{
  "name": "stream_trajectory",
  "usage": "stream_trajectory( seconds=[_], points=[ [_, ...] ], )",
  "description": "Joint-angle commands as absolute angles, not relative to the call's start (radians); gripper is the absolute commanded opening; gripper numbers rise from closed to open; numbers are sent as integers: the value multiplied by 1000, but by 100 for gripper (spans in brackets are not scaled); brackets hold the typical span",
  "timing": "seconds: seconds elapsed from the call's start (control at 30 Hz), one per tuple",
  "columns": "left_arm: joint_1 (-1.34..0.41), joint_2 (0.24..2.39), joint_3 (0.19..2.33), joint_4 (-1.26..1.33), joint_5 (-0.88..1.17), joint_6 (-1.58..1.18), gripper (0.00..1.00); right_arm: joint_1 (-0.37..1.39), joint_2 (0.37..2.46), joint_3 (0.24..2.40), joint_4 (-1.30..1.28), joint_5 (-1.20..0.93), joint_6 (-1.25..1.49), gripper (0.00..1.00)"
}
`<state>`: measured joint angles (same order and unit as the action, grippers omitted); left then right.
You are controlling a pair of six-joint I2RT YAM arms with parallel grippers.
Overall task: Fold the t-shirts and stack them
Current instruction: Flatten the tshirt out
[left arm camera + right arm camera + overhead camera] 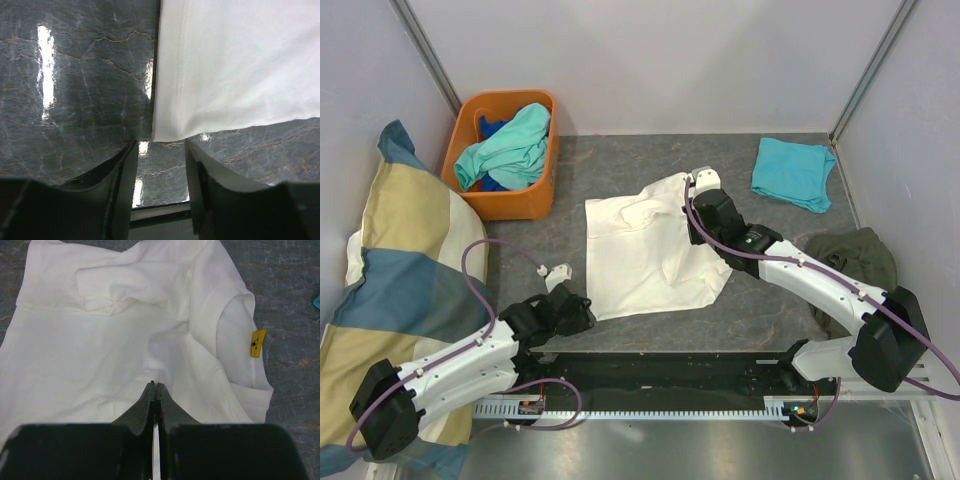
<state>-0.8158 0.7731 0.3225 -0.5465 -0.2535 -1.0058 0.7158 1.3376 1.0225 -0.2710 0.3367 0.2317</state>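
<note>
From above: shows the cream-white t-shirt [640,250] spread out, rumpled, between both arms. Left wrist: shows the left gripper [160,145] open, jaws holding nothing, the shirt's hemmed corner just ahead of the fingertips. Right wrist: shows the right gripper [155,386] closed, holding nothing above the shirt; yellow tag [258,342] ahead, rightward

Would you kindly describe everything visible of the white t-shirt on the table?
The white t-shirt looks like soft cotton, lying wrinkled, mostly flat on the table, one sleeve folded inward, a yellow tag near its collar. The right gripper is shut, empty above its fabric; the open left gripper faces its hemmed corner, apart.
</note>
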Motion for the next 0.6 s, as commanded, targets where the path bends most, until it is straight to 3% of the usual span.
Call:
stream_trajectory(
  seconds=[0.0,0.07,0.57],
  points=[
    [-819,796,344,-552,-307,-1034,43,709,1307,1022,-259,336,230,6],
    [-819,807,347,-548,-305,-1032,39,709,1307,1020,-259,334,229,6],
    [-819,913,367,-462,-299,-997,36,692,1281,1003,-261,331,224,6]
  ],
)
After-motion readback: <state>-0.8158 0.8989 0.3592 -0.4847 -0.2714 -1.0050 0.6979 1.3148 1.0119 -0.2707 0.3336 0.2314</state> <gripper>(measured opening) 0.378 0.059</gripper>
